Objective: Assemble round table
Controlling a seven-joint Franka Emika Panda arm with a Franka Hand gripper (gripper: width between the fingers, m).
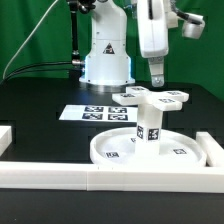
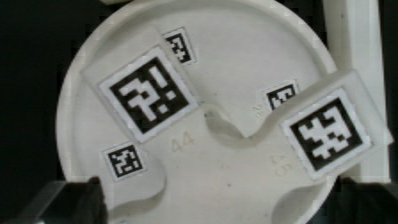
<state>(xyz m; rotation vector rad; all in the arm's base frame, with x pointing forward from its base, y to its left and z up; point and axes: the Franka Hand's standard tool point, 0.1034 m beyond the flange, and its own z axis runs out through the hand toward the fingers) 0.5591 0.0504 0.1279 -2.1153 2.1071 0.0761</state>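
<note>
The surface (image 1: pixel 40 120) is matte black, and a green curtain (image 1: pixel 30 35) closes off the room behind it. The arm's white base (image 1: pixel 105 55) stands at the far side, towards the middle. On the near side, long white border bars (image 1: pixel 100 177) run along the front edge, with another at the exterior view's right. The marker board (image 1: pixel 97 114) lies flat in front of the base.

The large round disc (image 1: pixel 115 150) rests on the surface against the near bar, rim up, with square tags on its floor. The short cylinder post (image 1: pixel 150 122) stands upright in it, tagged on its side. The four-armed cross piece (image 1: pixel 150 97) lies on top of the post.

The gripper (image 1: pixel 156 76) hangs from the arm at the exterior view's right, above the cross piece, its fingers pointing down and wide apart with nothing visibly between them; whether they touch the piece I cannot tell. The wrist view shows the disc (image 2: pixel 107 60) and the tagged cross piece (image 2: pixel 320 130) from above, with dark fingertips (image 2: pixel 54 200) blurred at the edge.
</note>
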